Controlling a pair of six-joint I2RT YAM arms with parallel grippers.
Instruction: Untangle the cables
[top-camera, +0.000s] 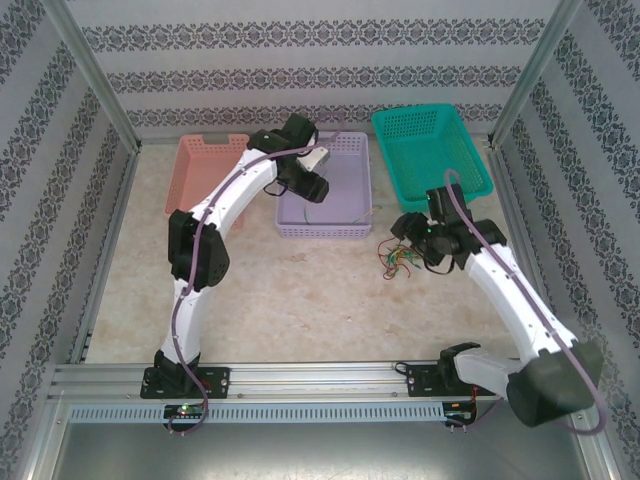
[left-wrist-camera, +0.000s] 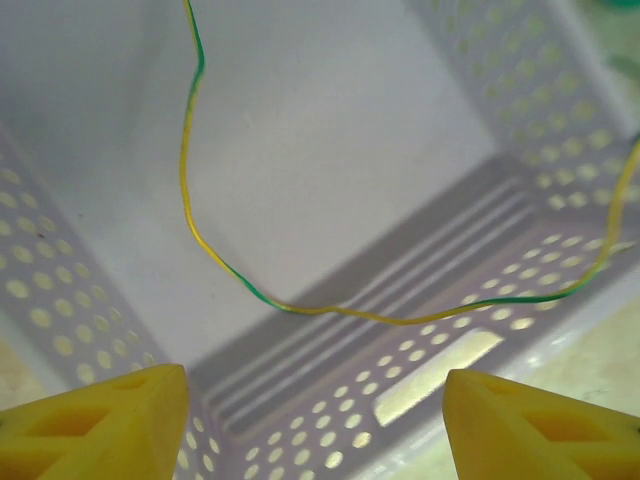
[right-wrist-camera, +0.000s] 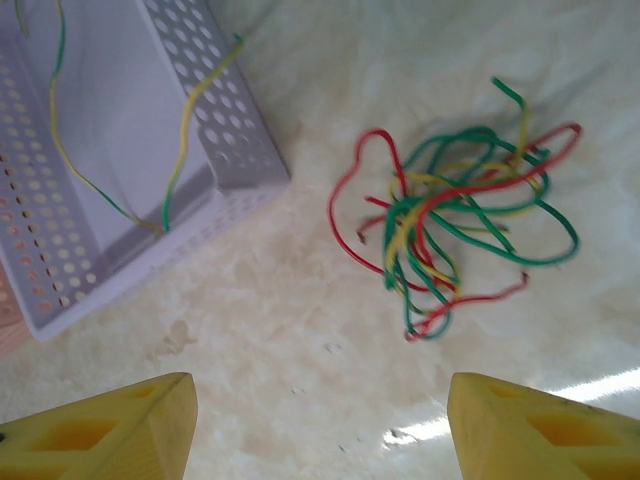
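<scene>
Hanging over the lavender basket (left-wrist-camera: 520, 90), the left gripper (left-wrist-camera: 315, 420) gapes empty; a yellow-green cable (left-wrist-camera: 330, 312) lies inside, its ends cut off by the frame. The right gripper (right-wrist-camera: 320, 420), also spread, hovers above the tangled cables (right-wrist-camera: 450, 240) to the near right of the basket.

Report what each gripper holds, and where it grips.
Nothing is held. The left gripper is open over the yellow-green wire in the lavender basket; the right gripper is open over the tangled cables.
</scene>
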